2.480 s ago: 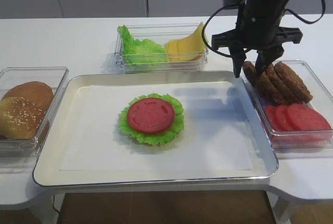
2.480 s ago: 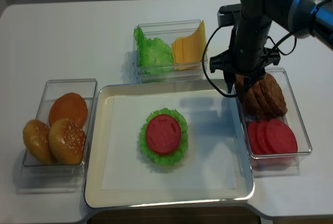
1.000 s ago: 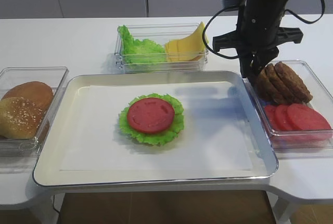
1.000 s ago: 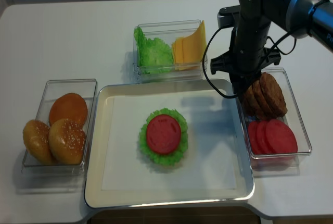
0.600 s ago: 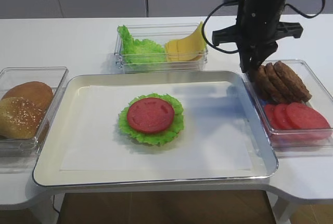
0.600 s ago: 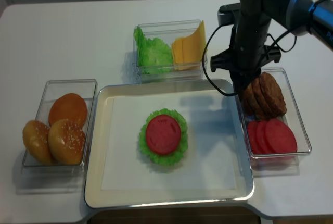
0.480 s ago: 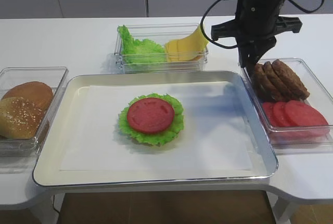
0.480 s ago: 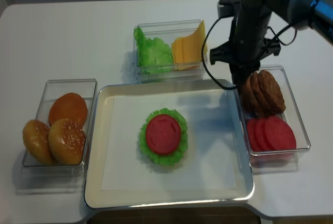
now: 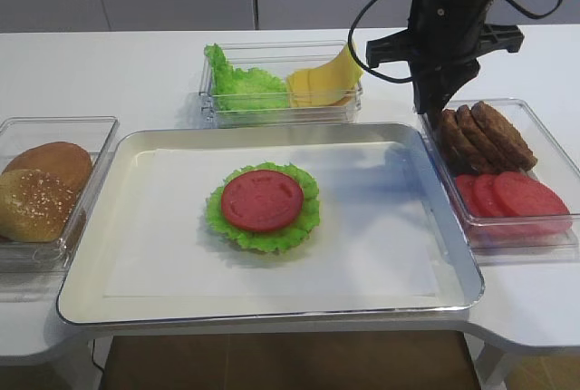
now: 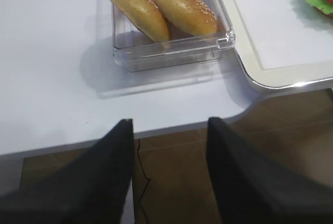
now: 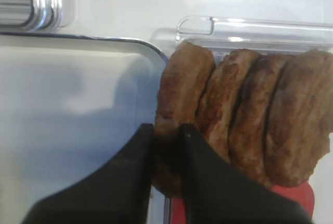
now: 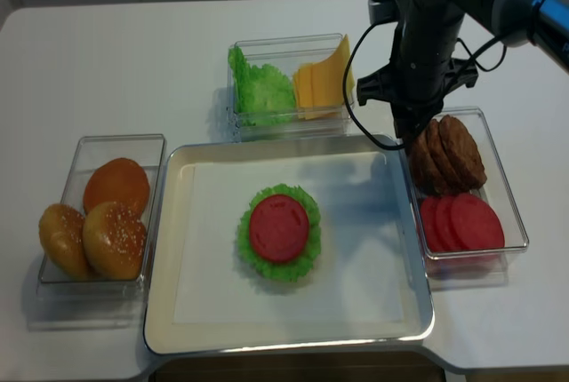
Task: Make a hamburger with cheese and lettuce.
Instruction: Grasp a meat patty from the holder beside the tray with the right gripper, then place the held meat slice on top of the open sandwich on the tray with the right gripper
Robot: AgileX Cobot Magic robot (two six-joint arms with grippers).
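The hamburger [image 9: 263, 207] lies mid-tray as a lettuce-rimmed stack topped by a red tomato disc. Loose lettuce [image 9: 240, 86] and cheese [image 9: 322, 82] slices share the clear box at the back. My right gripper [image 11: 166, 130] is shut on the leftmost brown patty [image 11: 182, 88] of a row standing on edge in the right-hand box. In the high view that gripper [image 9: 433, 109] hangs over the box's back-left corner. My left gripper [image 10: 169, 125] is open and holds nothing, low at the table's front-left edge, below the bun box.
The metal tray [image 9: 272, 304] with white paper fills the centre. A clear box of sesame buns [image 9: 41, 190] sits on the left. Red tomato slices [image 9: 512, 199] lie in the right box [image 9: 553, 136] in front of the patties. The tray's corner touches that box.
My right gripper's fingers, spread at the patties before, shut on the leftmost patty. The arm then rose a little and the patty box shifted slightly back.
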